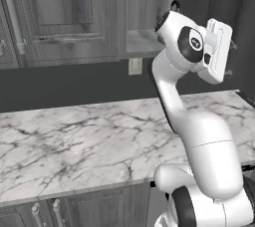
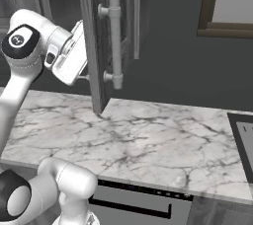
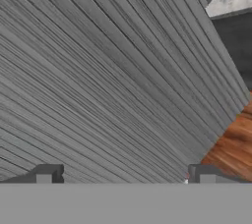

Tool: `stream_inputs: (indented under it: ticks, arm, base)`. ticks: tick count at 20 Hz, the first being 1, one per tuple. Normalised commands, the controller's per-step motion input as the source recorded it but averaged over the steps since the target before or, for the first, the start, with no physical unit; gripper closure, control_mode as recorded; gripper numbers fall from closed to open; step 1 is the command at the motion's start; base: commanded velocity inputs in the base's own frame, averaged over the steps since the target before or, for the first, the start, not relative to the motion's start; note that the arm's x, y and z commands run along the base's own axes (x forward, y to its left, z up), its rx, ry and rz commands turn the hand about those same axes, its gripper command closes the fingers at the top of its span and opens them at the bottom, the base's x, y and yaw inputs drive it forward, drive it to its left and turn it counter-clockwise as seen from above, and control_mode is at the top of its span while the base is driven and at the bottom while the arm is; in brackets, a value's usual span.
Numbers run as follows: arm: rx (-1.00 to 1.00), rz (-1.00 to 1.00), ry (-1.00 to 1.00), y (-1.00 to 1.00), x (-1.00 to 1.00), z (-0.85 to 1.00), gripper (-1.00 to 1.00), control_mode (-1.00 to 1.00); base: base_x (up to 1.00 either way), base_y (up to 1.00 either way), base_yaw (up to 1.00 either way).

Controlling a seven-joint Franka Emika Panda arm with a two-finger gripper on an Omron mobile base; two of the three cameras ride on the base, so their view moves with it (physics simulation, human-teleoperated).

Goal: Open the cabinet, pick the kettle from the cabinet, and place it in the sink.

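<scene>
With the kettle (image 1: 174,6) peeking as just a thin dark arch behind the arm, sitting on the pale cabinet shelf (image 1: 142,41); gripper (image 3: 125,175) spread wide, grasping nothing, facing the streaky wood-grain door (image 2: 99,36), silver bar handle (image 2: 115,41) alongside.

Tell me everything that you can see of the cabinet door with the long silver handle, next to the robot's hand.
The cabinet door is dark grey with a wood grain, and it looks like wood. It stands swung open, edge-on in the right base view, above the white marble counter. A long vertical silver bar handle sits on two short mounts. The gripper is open and faces the door's grained surface from very near; whether it touches the door I cannot tell. Behind the door, a paler grey shelf shows.
</scene>
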Motion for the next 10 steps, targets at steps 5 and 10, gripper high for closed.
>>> stream_inputs:
  ticks: [5,10]
  arm:
    - [0.0,-0.11,0.0,-0.51,-0.11,0.03,-1.0,-1.0]
    - [0.0,-0.09,0.0,-0.49,-0.07,0.05,-1.0,-1.0]
  base:
    - [0.0,0.0,0.0]
    - [0.0,0.0,0.0]
